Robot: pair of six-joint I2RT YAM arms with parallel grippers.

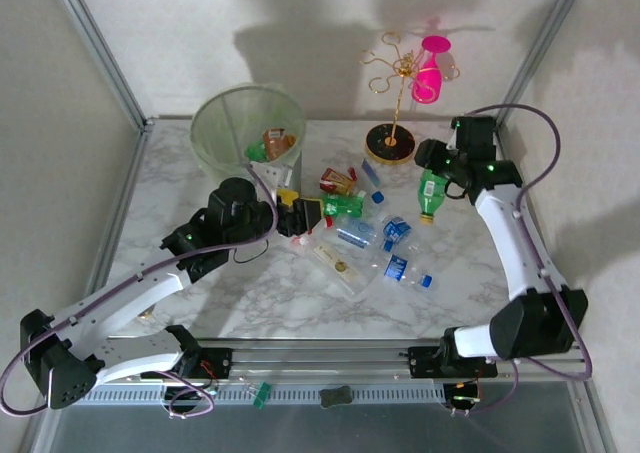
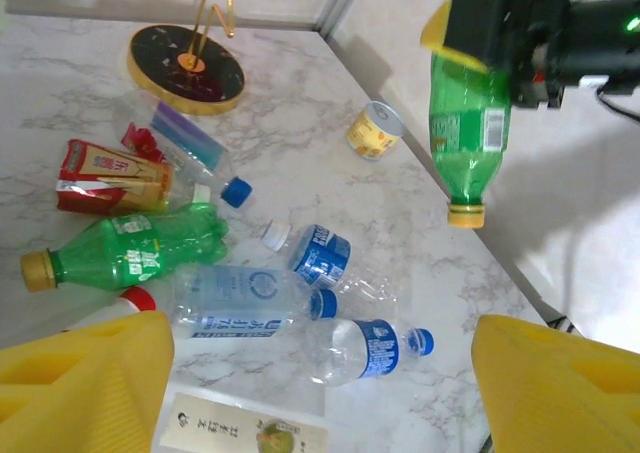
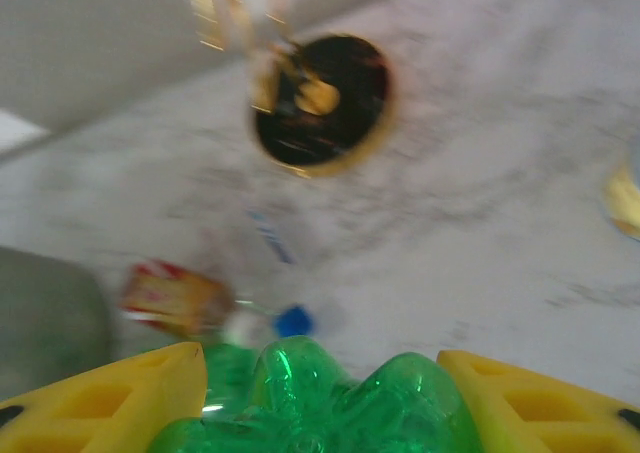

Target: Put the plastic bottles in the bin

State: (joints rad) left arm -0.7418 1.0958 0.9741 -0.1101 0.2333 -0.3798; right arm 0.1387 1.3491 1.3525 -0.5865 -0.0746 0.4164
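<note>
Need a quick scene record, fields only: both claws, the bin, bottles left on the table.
left claw: open, empty, over the bottle pile
right claw: shut on green bottle, lifted, cap pointing down
bin: upright at the table's far left, a few items already inside
on table: lying green bottle, clear blue-label bottles, all on their sides
other: gold stand at the far edge, right of the bin
</note>
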